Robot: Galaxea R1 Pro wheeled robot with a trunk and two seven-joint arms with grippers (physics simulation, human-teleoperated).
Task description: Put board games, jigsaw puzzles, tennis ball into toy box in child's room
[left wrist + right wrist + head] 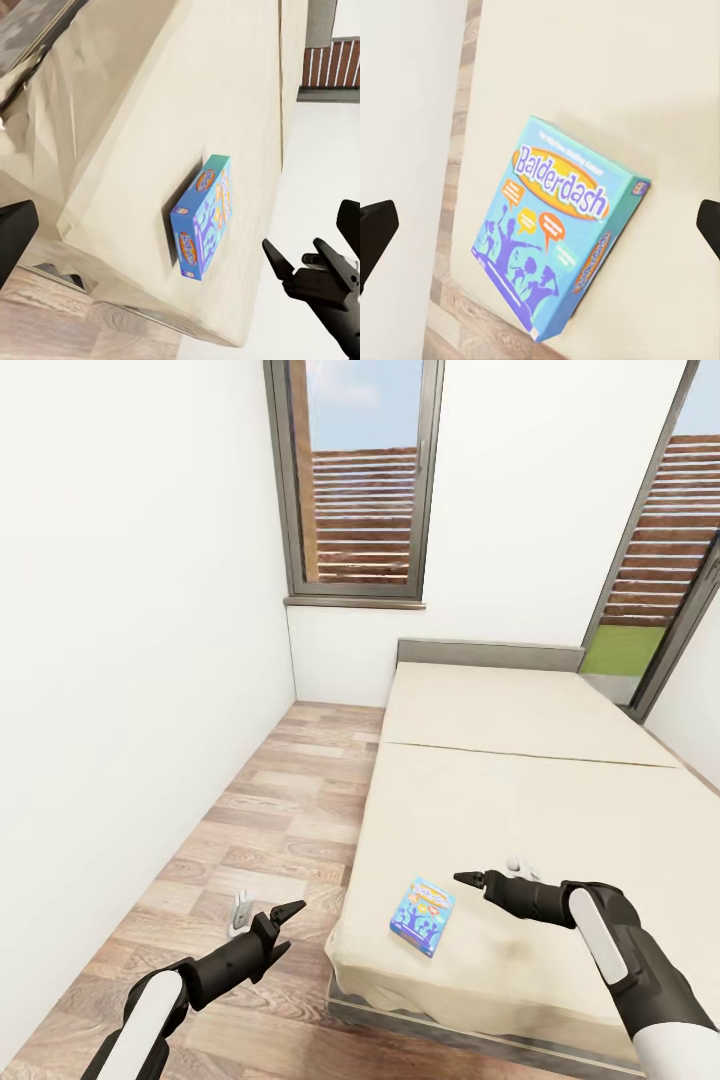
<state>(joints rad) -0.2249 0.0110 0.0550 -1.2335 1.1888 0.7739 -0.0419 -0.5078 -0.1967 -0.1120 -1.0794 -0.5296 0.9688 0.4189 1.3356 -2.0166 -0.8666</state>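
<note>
Flat blue cardboard board-game box, "Balderdash" printed on its lid [423, 916], is seen lying face-up on the cream mattress of the bed [560, 780], close to the mattress corner nearest the robot. It lies just ahead of and slightly below the right tool [470, 879], between the two tools.

Right tool: held over the bed, jaws spread wide; in the right wrist view the box [556, 225] is framed between the two dark fingertips [375, 232], apart from both. Nothing is gripped.

Left tool [285, 916]: held over the wooden plank floor [270, 810] beside the bed, jaws parted, nothing held. The box [202, 217] is looked at from the side in its wrist view; the box's thin profile is plain there.

Handling, as judged: the box is taken to be light, stiff along its edges, with a glossy printed skin likely to be slick. The broad lid may flex if squeezed in the middle. The soft mattress would give under a downward push, which may let a finger get under an edge. A hold across the two long edges, near mid-length, is thought best; whether that width fits the spread cannot be told.

A second game is not made out on the bed here.
</note>
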